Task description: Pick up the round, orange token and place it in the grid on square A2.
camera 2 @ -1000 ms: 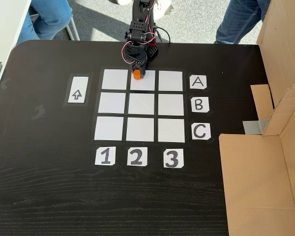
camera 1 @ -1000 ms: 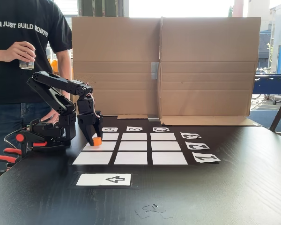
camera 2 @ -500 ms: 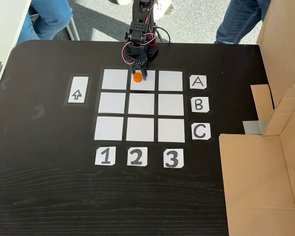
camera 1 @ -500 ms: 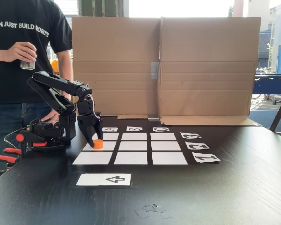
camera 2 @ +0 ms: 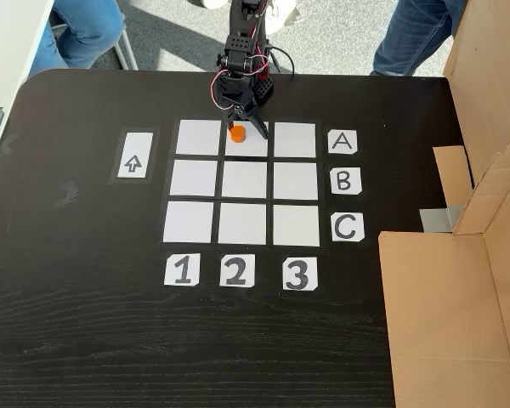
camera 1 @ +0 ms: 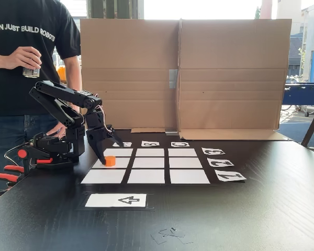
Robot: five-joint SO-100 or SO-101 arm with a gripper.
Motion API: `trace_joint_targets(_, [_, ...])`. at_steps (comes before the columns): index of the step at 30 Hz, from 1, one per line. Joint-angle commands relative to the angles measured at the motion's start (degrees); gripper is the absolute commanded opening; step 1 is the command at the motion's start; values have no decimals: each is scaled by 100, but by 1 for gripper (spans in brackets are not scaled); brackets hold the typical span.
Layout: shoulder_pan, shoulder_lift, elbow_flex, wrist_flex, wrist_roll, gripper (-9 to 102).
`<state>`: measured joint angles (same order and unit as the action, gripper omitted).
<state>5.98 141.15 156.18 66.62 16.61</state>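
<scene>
Small orange faceted token (camera 2: 237,133) sat on square A2 (camera 2: 253,146) of the white paper grid (camera 2: 245,180), near that cell's arm-side edge. Black gripper (camera 2: 248,130) had jaws spread apart w/ token between. Best move, I'd judge: lift straight up, no nudging.

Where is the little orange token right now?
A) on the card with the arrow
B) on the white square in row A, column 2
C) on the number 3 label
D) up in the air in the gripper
B: in the fixed view from above, the token sits on square A2, level with the A label and in line with the 2 label, with the gripper open around it.
</scene>
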Motion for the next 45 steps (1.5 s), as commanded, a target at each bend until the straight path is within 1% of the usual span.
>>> trace_joint_targets(1, [79,369,70,-105,-26,51])
trace_joint_targets(8, [149,738,167,-167,88,51])
trace_joint_targets(11, [387,817,-44,-202,97,51])
trace_joint_targets(13, [659,835,-281,-369,158,51])
trace_joint_targets(20, [1600,870,-1055,-1415,1169,51])
trace_joint_targets(25, [2145,976,-1512,-1731,1960,51])
trace_joint_targets(29, [2777,1037,-1978,-2109,2663,51])
trace_joint_targets(33, [3463,1028,-2408,-2417,3067,51])
trace_joint_targets(40, [5001,1072,-2777,-3252,3964,50])
trace_joint_targets(43, [5713,1178,-2786,-3472,4351,45])
trace_joint_targets(44, [5933,1222,-2786,-3489,4412,40])
trace_joint_targets(45, [6170,1266,-2786,-3489,4500,39])
